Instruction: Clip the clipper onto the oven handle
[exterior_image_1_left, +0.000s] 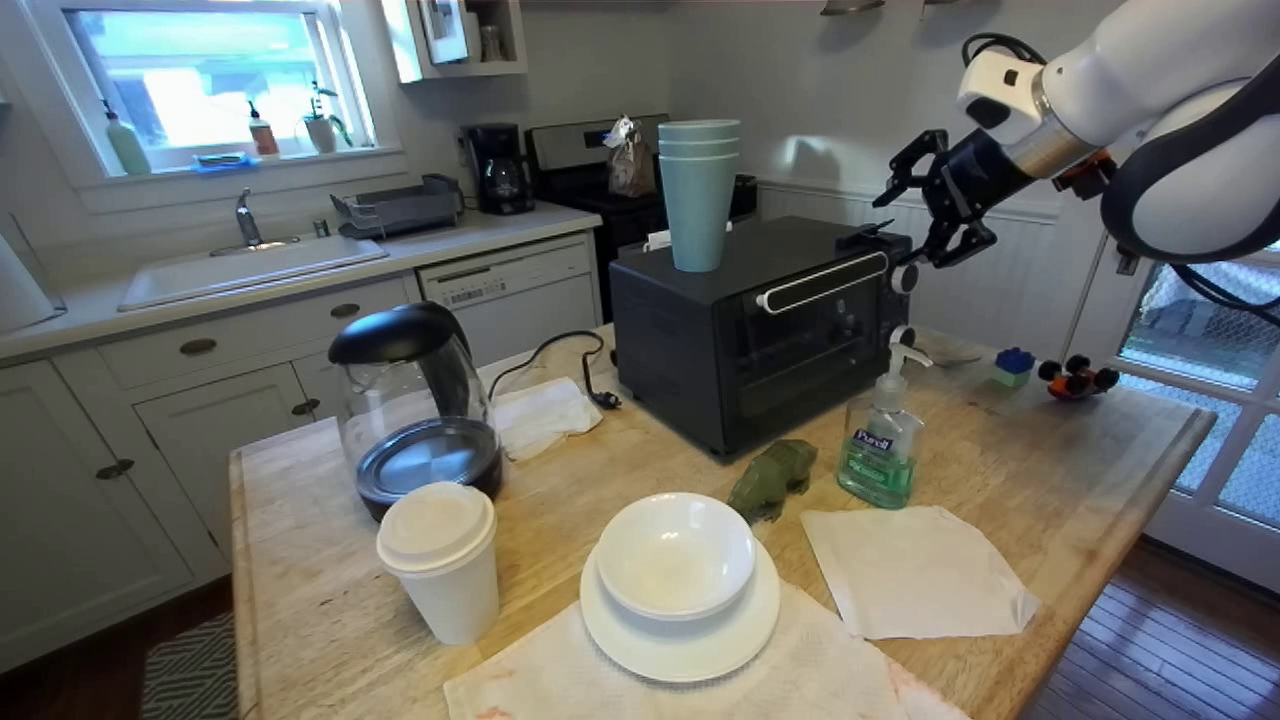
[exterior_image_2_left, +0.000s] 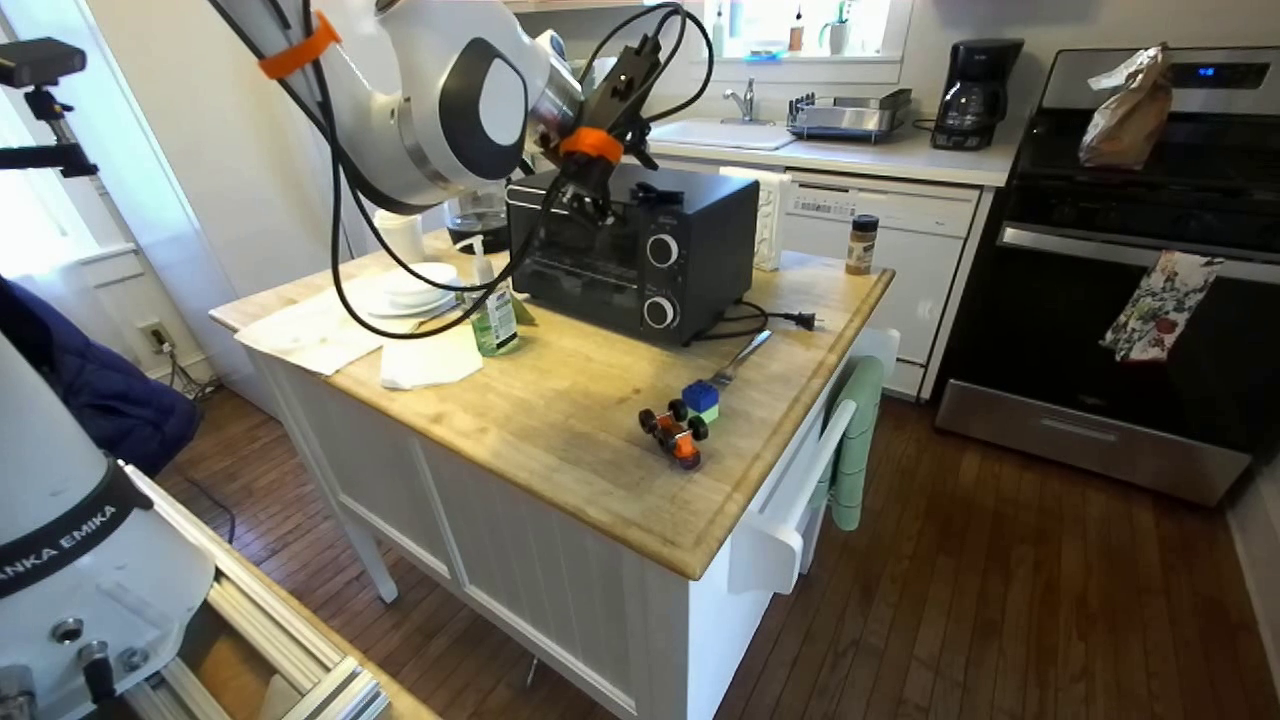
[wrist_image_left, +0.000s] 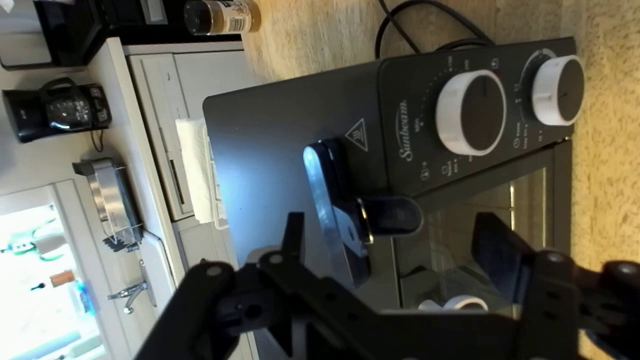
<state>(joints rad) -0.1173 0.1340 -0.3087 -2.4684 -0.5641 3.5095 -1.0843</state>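
The clipper (wrist_image_left: 350, 225) is a slim, dark, glossy piece with a long straight bar and a rounded tab, and at the root of the tab we see a thin, brassy bit of metal. It lies on the flat, dark top of the toaster oven (exterior_image_1_left: 750, 335), at the front corner above the round, white-sided knobs (wrist_image_left: 483, 114), its tab reaching over the front edge. In both exterior views we find it on that same corner. The oven handle (exterior_image_1_left: 826, 272), long, narrow and pale-edged with rounded ends, crosses the upper front of the glass door (exterior_image_1_left: 815, 350); the clipper rests near one end of it.

In the wrist view we see the jaws spread wide, their dark, blocky tips well apart and holding nothing; the clipper shows beyond them.

Also on the oven stands a stack of smooth, tapered, blue-green cups (exterior_image_1_left: 698, 200). The surface (exterior_image_1_left: 1070, 450) is pale, grained wood. On it we see a clear pump bottle (exterior_image_1_left: 880, 455) of green liquid, an angular green figure (exterior_image_1_left: 775, 478), a glossy round bowl (exterior_image_1_left: 677, 555) on a white plate (exterior_image_1_left: 690, 655), and a see-through kettle (exterior_image_1_left: 415, 400) with a domed black lid. In an exterior view, an orange wheeled toy (exterior_image_2_left: 676, 437) sits just beside a blue-and-green block (exterior_image_2_left: 701, 398).
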